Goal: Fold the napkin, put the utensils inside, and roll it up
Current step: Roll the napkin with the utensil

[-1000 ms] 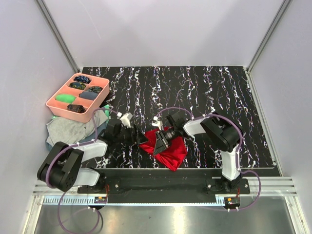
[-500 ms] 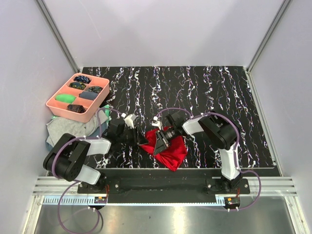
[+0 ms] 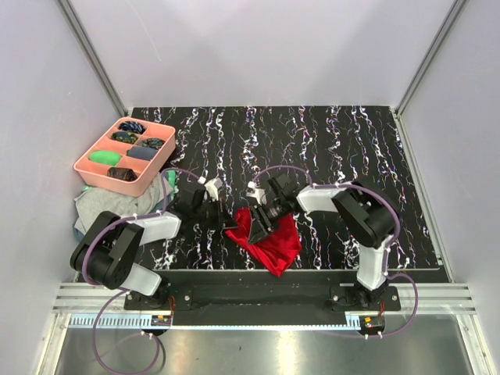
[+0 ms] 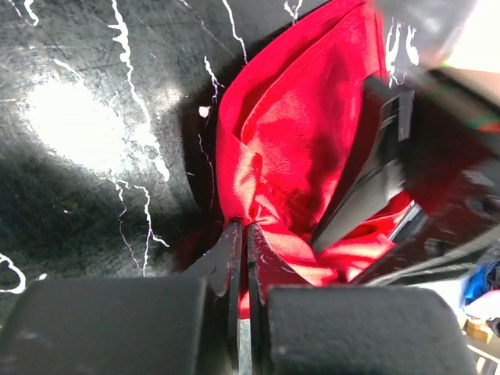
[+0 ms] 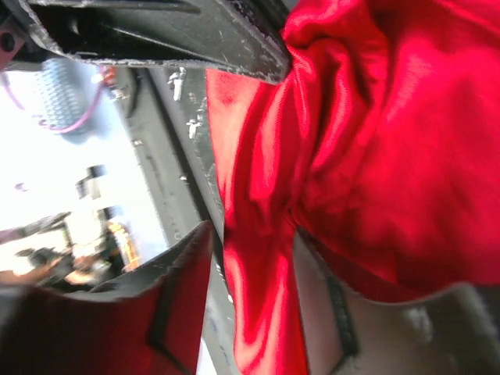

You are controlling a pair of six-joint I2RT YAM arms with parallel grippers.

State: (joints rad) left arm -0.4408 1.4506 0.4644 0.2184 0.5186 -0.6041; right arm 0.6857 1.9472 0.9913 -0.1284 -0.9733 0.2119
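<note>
While the napkin (image 3: 269,239) lies bunched on the table (image 3: 328,141) near its front edge, the left gripper (image 4: 241,238) has its jaws pinched fully together on a fold at the cloth's left edge. The right gripper (image 5: 250,258) stands about half open, a ridge of red cloth running between its fingers (image 5: 183,269); it does not look clamped. At the back left a pink tray (image 3: 87,166) holds small coloured items in six compartments. A second ago the left jaws were wide apart and the right ones narrower.
</note>
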